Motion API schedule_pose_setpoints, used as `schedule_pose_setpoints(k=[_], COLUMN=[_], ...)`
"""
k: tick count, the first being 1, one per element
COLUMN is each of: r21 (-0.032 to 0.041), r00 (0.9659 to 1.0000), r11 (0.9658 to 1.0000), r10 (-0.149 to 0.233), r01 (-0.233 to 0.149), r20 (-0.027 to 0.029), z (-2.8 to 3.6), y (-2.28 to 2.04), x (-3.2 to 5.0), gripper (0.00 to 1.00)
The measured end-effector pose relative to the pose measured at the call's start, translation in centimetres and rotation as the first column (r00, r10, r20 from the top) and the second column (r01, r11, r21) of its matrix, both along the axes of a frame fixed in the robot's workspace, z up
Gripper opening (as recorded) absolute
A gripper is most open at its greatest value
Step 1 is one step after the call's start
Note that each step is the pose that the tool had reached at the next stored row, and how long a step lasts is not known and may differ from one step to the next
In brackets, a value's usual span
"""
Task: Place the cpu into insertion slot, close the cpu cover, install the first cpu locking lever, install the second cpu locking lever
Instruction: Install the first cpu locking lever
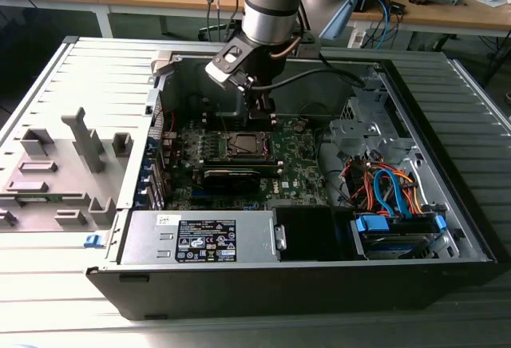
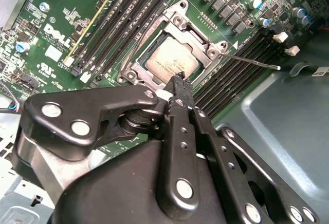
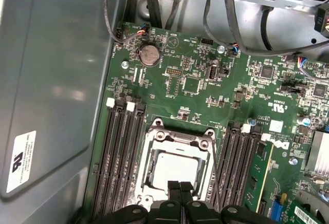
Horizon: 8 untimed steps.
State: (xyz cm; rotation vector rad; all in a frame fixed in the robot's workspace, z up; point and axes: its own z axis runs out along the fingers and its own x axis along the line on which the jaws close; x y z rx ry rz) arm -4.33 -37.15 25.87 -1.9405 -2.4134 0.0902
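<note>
Grey table (image 1: 48, 300) with an open computer case (image 1: 447, 228) on it.
In both wrist views the gripper (image 2: 177, 80) (image 3: 180, 187) has its fingers pressed together, holding nothing, tips by the edge of the cpu cover (image 2: 203, 41), which lies flat around the cpu (image 2: 172, 59) in the insertion slot (image 1: 239, 144).

The computer case (image 1: 239, 292) lies open on the surface (image 1: 48, 300), with a fixture block (image 1: 56, 172) at the exterior view's left. On the motherboard (image 3: 195, 85), the cpu (image 3: 177, 167) lies in the insertion slot (image 3: 150, 175). The cpu cover (image 3: 177, 137) lies flat over it, with memory slots (image 3: 121, 152) on both sides. The claw (image 3: 180, 189) hangs at the cover's edge. A locking lever (image 2: 254, 62) juts out beside the slot.
</note>
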Motion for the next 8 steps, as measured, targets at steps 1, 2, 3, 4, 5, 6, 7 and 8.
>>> schedule_pose_setpoints(k=[1, 2, 3, 4, 5, 6, 7, 8], r21=[0.0000, 0.0000, 0.0000, 0.0000, 0.0000, 0.0000, 0.0000, 0.0000], r00=[1.0000, 0.9999, 0.9998, 0.9997, 0.9995, 0.9992, 0.9990, 0.9986], r11=[1.0000, 0.9999, 0.9998, 0.9997, 0.9995, 0.9992, 0.9990, 0.9986], r10=[0.007, 0.015, 0.019, 0.024, 0.032, 0.039, 0.046, 0.053], r01=[-0.007, -0.015, -0.019, -0.024, -0.032, -0.039, -0.046, -0.053], r20=[0.0000, 0.0000, 0.0000, 0.0000, 0.0000, 0.0000, 0.0000, 0.0000], z=[0.00, 0.00, 0.00, 0.00, 0.00, 0.00, 0.00, 0.00], y=[0.00, 0.00, 0.00, 0.00, 0.00, 0.00, 0.00, 0.00], x=[0.00, 0.00, 0.00, 0.00, 0.00, 0.00, 0.00, 0.00], gripper=[0.11, 0.11, 0.11, 0.11, 0.11, 0.11, 0.11, 0.11])
